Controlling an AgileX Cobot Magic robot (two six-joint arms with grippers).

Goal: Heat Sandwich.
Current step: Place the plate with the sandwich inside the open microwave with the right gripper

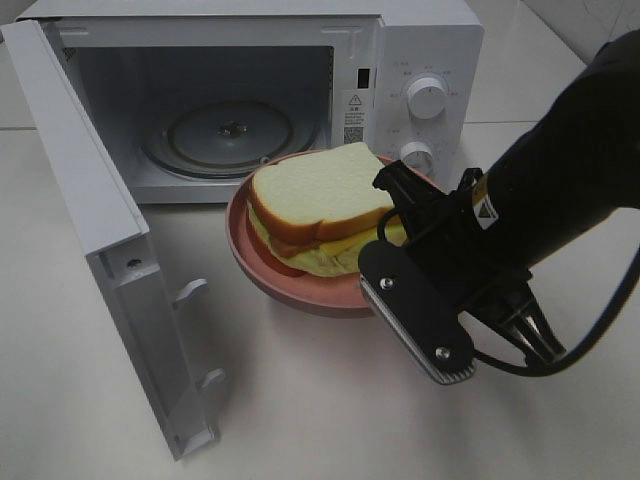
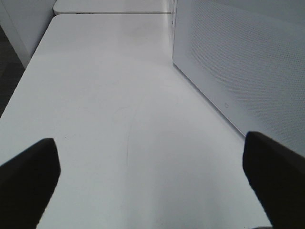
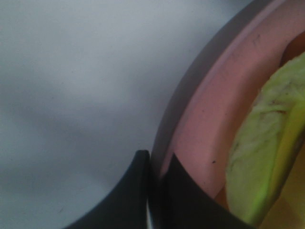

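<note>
The sandwich (image 1: 315, 205), white bread with tan crust and pale yellow-green filling, lies on a round pink plate (image 1: 262, 272) just in front of the open microwave (image 1: 420, 50). My right gripper (image 1: 395, 215) comes in from the right and is shut on the plate's right rim. In the right wrist view its fingers (image 3: 176, 191) pinch the pink rim (image 3: 205, 119), with the filling (image 3: 257, 157) beside them. My left gripper (image 2: 152, 186) is open over bare table, nothing between its fingers, and is out of the exterior view.
The microwave door (image 1: 110, 250) swings out to the left toward the table's front. A glass turntable (image 1: 225, 135) sits inside the cavity. The microwave's open door stands close beside the left gripper. The white table (image 1: 300, 400) spreads in front.
</note>
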